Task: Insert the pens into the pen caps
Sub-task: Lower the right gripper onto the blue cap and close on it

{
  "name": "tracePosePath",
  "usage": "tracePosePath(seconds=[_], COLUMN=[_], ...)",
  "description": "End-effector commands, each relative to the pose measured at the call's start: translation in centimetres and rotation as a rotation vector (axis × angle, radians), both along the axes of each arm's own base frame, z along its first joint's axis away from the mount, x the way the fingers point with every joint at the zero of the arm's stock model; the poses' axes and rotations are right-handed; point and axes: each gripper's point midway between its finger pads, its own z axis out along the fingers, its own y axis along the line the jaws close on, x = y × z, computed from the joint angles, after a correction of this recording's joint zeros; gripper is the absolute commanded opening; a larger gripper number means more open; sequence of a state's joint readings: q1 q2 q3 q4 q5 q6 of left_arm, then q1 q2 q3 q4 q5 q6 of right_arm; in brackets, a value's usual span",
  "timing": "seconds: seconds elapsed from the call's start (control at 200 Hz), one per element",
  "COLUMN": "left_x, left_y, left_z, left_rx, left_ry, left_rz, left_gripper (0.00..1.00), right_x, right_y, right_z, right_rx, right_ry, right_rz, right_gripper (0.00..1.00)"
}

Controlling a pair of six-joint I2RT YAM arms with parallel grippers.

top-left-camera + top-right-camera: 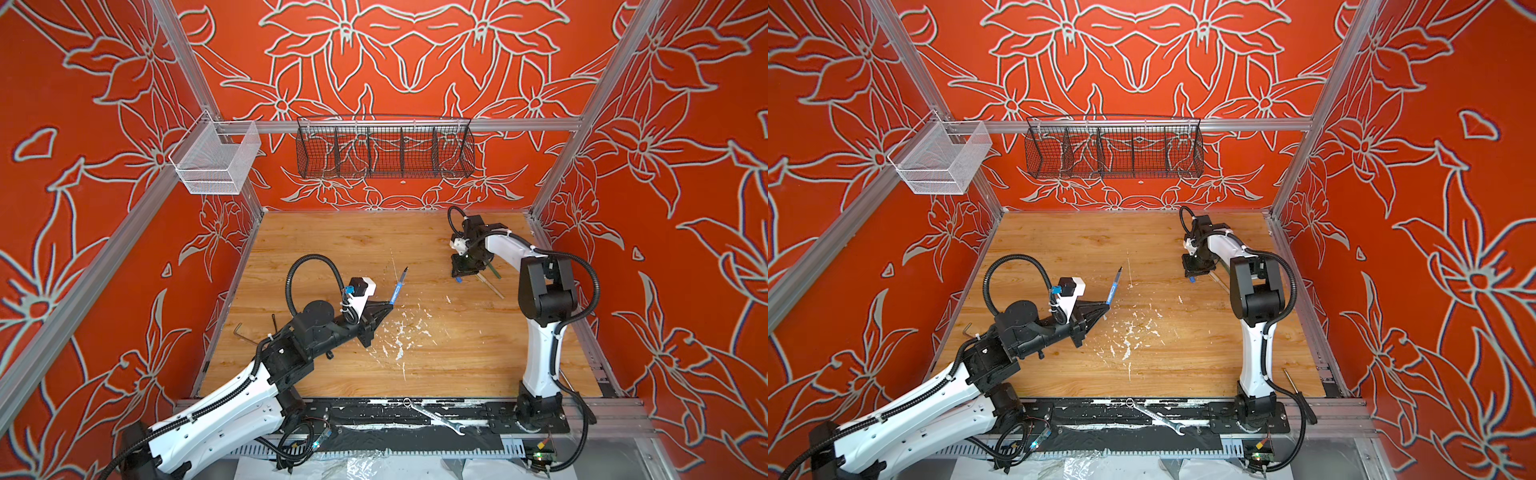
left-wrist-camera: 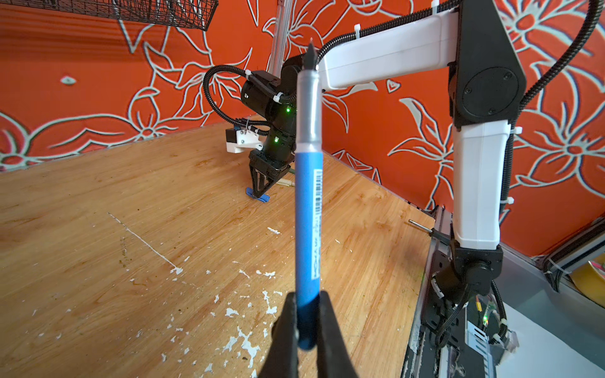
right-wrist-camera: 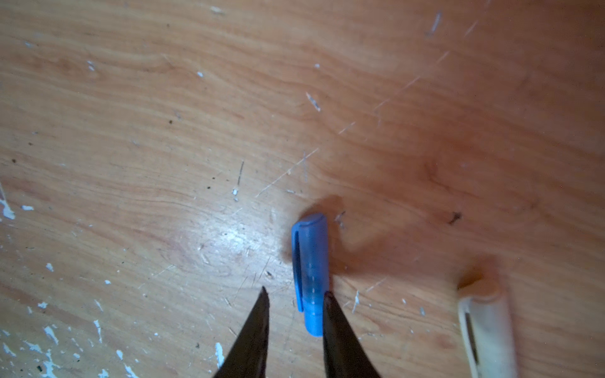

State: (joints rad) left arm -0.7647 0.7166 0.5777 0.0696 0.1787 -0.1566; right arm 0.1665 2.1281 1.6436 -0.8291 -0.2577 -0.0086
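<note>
Over the scuffed wooden tabletop (image 1: 457,353), the left gripper (image 2: 306,327) clamps the blue pen (image 2: 307,212), tip pointing out beyond its jaws. Farther back, the right gripper (image 3: 295,292) straddles the blue cap (image 3: 312,255) part open, gripping nothing yet; the cap's long axis runs along the fingers (image 3: 337,333).

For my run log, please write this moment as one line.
left jaws: shut on blue pen | right jaws: open around blue cap on table | capping: not yet done
</note>
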Motion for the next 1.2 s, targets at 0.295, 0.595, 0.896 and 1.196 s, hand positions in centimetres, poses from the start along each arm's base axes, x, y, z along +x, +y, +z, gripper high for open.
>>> tracePosePath(seconds=[0.295, 0.595, 0.896, 1.196], left_x=[0.2, 0.4, 0.6, 0.7], left_y=[0.5, 0.5, 0.3, 0.5], left_z=[2.6, 2.4, 2.2, 0.9], left_rx=[-0.006, 0.004, 0.009, 0.039], left_ry=[-0.021, -0.003, 0.009, 0.033], left_rz=[0.015, 0.027, 0.022, 0.037], left_gripper=[0.00, 0.00, 0.00, 0.00], right_x=[0.0, -0.1, -0.2, -0.7], right_y=[0.8, 1.4, 1.2, 1.4], right_z=[-1.6, -1.0, -0.7, 1.7], right_rx=[0.042, 0.077, 0.063, 0.100], right_ry=[0.032, 0.015, 0.001, -0.070], right_rz=[0.007, -0.002, -0.009, -0.026], right_gripper=[0.27, 0.21, 0.15, 0.11])
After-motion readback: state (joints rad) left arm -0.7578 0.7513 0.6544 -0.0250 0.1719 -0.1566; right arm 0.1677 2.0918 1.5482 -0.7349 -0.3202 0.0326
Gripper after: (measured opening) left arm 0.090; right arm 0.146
